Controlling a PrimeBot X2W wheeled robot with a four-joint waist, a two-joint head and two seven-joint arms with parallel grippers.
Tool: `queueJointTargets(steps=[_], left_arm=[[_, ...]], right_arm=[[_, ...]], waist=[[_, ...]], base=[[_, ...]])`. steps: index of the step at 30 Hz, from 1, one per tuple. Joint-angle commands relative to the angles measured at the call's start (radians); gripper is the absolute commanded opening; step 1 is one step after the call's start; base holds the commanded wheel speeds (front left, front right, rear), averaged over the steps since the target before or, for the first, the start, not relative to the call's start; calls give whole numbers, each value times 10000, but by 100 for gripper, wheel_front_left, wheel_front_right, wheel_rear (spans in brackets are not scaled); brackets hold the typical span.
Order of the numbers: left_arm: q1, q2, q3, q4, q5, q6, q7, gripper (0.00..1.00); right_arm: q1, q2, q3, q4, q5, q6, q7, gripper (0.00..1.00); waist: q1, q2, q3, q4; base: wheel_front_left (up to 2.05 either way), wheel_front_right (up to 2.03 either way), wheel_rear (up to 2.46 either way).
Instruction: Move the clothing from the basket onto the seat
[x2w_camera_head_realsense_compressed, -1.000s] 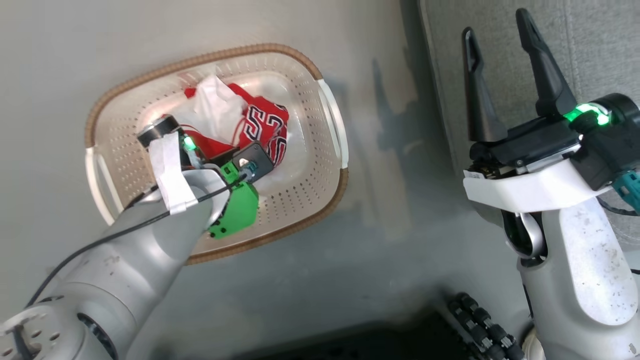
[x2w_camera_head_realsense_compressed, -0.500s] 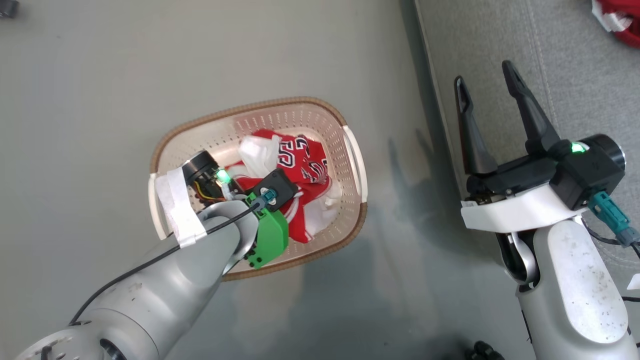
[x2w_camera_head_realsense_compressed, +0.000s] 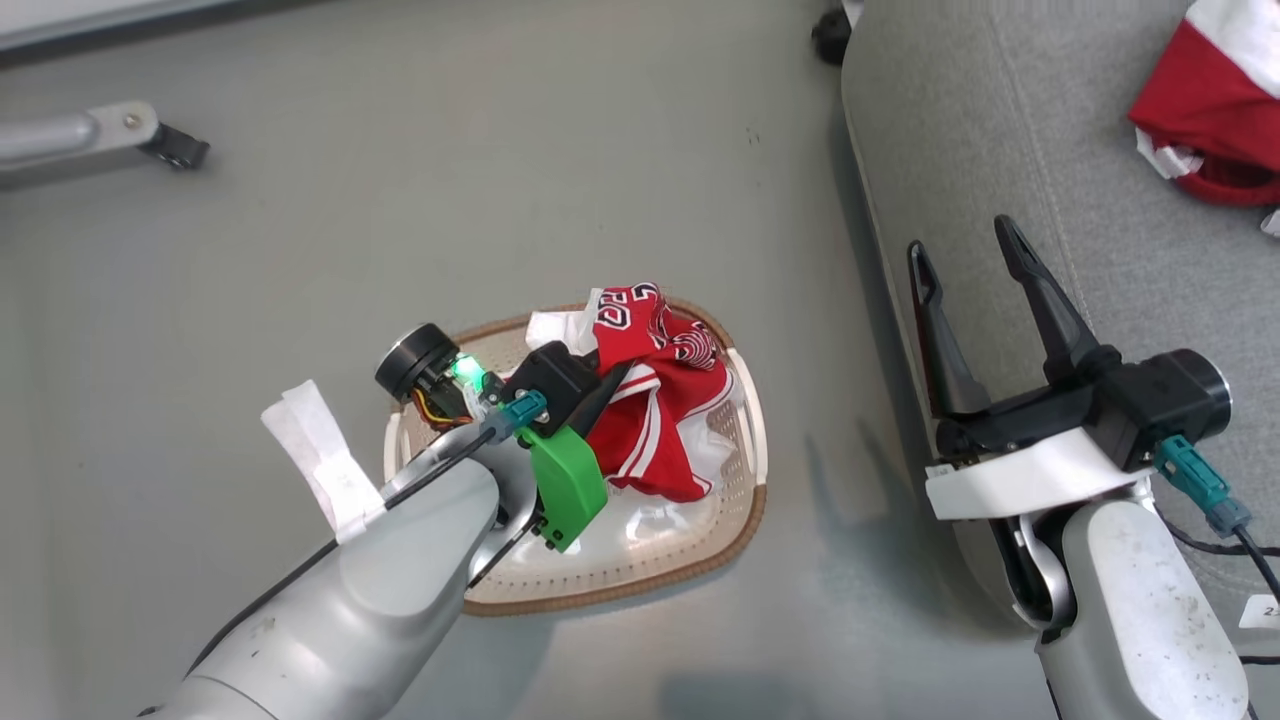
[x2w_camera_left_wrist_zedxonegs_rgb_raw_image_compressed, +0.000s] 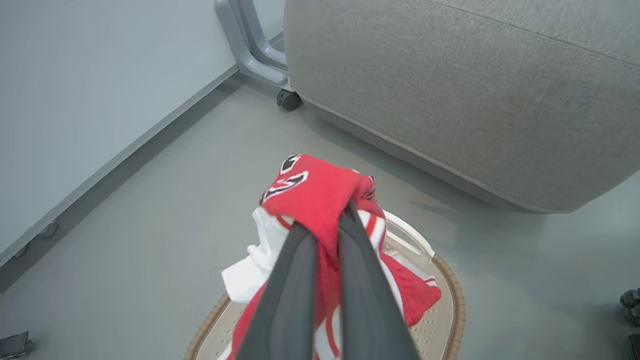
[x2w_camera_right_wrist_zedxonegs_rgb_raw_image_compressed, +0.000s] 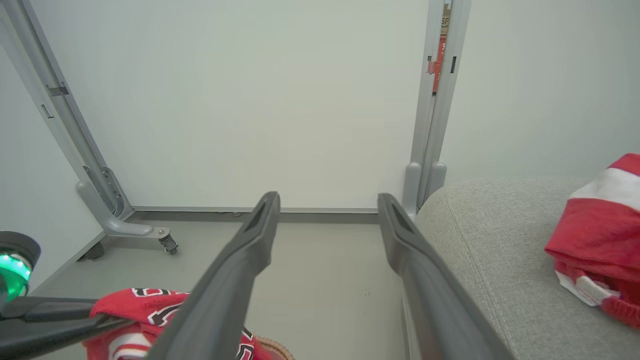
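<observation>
Near the centre of the head view, left gripper (x2w_camera_left_wrist_zedxonegs_rgb_raw_image_compressed: 325, 225), jaws pinched nearly closed on a fold of the red jersey (x2w_camera_head_realsense_compressed: 660, 400), held above the basket (x2w_camera_head_realsense_compressed: 620, 590), lower folds hanging over it. Basket on the grey floor (x2w_camera_head_realsense_compressed: 300, 250), with the seat (x2w_camera_head_realsense_compressed: 1000, 130) near, at its 3 o'clock. At 4 o'clock, right gripper (x2w_camera_head_realsense_compressed: 959, 235), jaws wide apart and empty, over the seat's edge. Striped garment (x2w_camera_head_realsense_compressed: 1210, 110) on the seat, at 1 o'clock of that gripper.

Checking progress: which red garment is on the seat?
The striped garment, on the seat; the jersey is pinched in the left gripper over the basket.
</observation>
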Motion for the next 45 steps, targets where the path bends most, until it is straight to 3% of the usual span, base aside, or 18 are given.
queueJointTargets(steps=[1, 23, 45], left_arm=[[168, 46, 217, -190, 165, 30, -37, 0], [979, -303, 3502, -3387, 1318, 172, -37, 0], [713, -469, 3925, -4205, 1664, 45, -38, 0]], right_arm=[[169, -33, -26, 38, 36, -7, -23, 100], [985, -33, -32, 277, 470, -7, -23, 100], [1422, -33, -104, 292, 650, -7, -23, 100]], waist=[[0, 0, -630, 292], [0, 0, -2206, 222], [0, 0, -2802, 91]], base=[[0, 0, 0], [0, 0, 0], [0, 0, 0]])
